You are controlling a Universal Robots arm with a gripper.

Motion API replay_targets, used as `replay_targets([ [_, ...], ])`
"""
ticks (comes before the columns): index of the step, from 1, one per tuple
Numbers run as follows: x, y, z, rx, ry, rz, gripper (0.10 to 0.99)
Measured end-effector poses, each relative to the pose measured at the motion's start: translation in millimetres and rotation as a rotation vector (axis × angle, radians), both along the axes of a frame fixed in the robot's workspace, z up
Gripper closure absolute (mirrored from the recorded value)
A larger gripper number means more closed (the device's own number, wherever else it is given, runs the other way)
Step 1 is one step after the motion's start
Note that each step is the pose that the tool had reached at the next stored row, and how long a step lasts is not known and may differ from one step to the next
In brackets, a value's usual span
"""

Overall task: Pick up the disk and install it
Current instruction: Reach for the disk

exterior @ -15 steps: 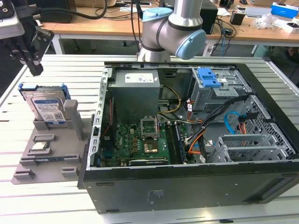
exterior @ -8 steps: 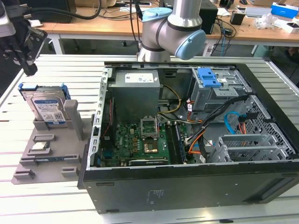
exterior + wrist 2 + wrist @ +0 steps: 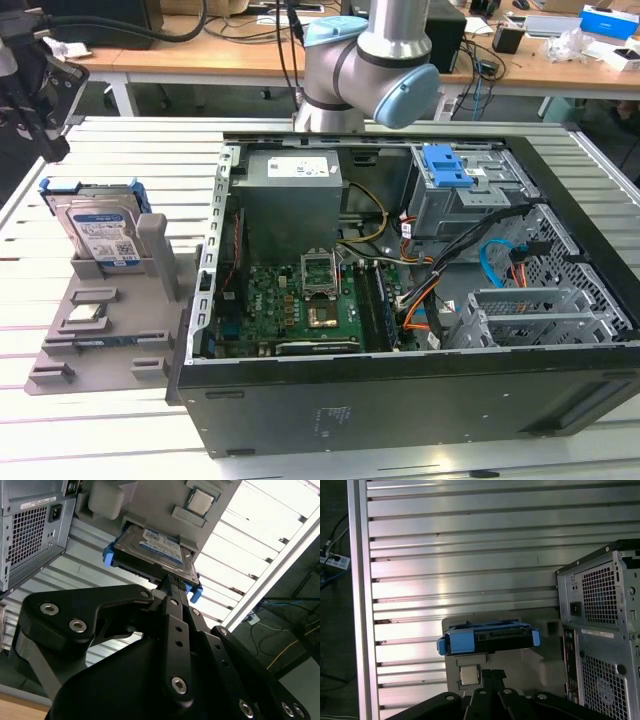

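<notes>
The disk [image 3: 100, 232] stands on edge in a slot of a grey holder [image 3: 110, 335] at the exterior view's left. It is silver with a white-and-blue label and a blue carrier rail. My black gripper [image 3: 50, 140] hangs above and a little to the left of it, apart from it. In both wrist views the fingers run together toward the disk [image 3: 152, 550] [image 3: 487, 639]. The gripper [image 3: 174, 581] [image 3: 493, 672] looks shut, with nothing between its fingertips.
A small square silver chip [image 3: 88, 313] lies on the holder in front of the disk. The open black computer case [image 3: 400, 400] takes up the middle and right. Inside it at the back right is a grey drive bay [image 3: 470, 205] topped by a blue latch [image 3: 448, 165]. The table is slatted aluminium.
</notes>
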State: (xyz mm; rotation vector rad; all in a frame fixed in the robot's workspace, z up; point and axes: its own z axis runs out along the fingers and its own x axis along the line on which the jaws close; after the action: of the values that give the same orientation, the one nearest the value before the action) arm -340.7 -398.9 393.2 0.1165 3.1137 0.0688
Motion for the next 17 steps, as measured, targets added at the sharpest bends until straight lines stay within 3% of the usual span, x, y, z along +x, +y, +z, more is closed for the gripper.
replay_targets([
  [12,-14.2,1.5,-0.7,-0.001,0.0,0.0,0.98],
  [17,-14.9,1.5,-0.7,-0.001,0.0,0.0,0.98],
])
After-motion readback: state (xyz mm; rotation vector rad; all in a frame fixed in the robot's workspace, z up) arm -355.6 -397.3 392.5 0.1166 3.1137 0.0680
